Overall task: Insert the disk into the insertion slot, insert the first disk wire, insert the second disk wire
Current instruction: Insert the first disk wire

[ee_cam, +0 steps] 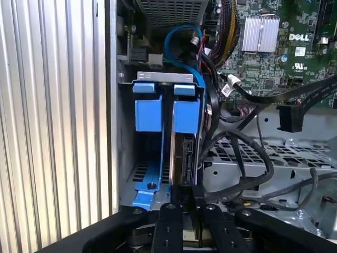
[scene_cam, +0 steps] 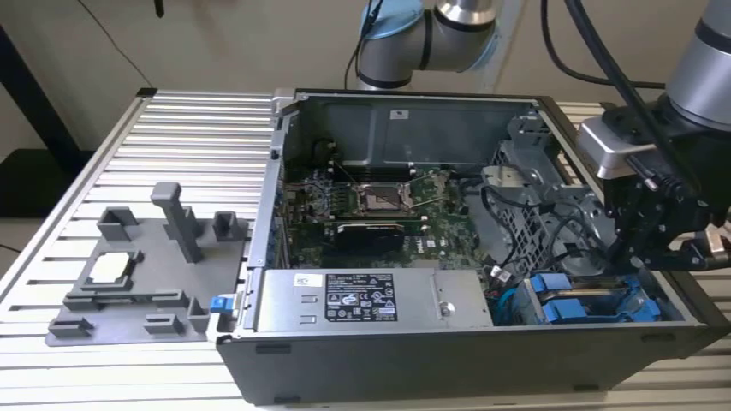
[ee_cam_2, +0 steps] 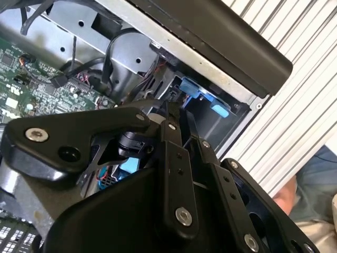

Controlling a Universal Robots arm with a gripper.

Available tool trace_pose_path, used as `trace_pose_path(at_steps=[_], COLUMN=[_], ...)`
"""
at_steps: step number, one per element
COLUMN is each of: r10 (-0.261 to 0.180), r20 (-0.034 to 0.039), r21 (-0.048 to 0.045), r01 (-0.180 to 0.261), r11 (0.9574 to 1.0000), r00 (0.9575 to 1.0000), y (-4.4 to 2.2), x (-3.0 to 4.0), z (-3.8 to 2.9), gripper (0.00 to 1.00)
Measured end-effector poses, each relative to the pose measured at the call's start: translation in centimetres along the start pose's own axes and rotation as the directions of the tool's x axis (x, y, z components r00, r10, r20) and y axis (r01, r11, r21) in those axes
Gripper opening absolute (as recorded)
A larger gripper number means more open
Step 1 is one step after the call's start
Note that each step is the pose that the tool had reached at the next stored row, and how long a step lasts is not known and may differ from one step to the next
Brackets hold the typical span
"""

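Disk (ee_cam: 187,116) stands beside one other blue carrier (ee_cam: 148,113), two altogether.

Arm angled down fr. above, hand (ee_cam: 188,206) clamped on disk (ee_cam: 184,158) wire connector

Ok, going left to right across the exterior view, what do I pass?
Grey fixture plate → small blue tab → labelled power supply → gripper

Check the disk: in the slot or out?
In: the first wrist view shows the disk inside the insertion slot, beside the other blue carrier, gripper at its end. Fully seated: cannot tell.
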State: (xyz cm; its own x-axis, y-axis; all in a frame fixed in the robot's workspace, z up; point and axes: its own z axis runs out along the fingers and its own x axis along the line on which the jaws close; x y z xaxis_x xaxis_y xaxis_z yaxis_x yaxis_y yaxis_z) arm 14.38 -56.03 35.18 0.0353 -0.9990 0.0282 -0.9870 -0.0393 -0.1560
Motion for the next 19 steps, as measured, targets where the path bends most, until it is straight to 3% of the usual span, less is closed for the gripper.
trace_pose_path(at_steps=[7,19], r10=[0.023,0.04], r20=[-0.0036,-0.0064], r21=[-0.0003,0.0052], r01=[-0.023,-0.04], r11=[0.9997,0.9992], r00=[0.9997,0.9992], y=[0.1,0.18], x=[-0.4,-0.49], z=[0.48,1.04], gripper=[0.19,0.19])
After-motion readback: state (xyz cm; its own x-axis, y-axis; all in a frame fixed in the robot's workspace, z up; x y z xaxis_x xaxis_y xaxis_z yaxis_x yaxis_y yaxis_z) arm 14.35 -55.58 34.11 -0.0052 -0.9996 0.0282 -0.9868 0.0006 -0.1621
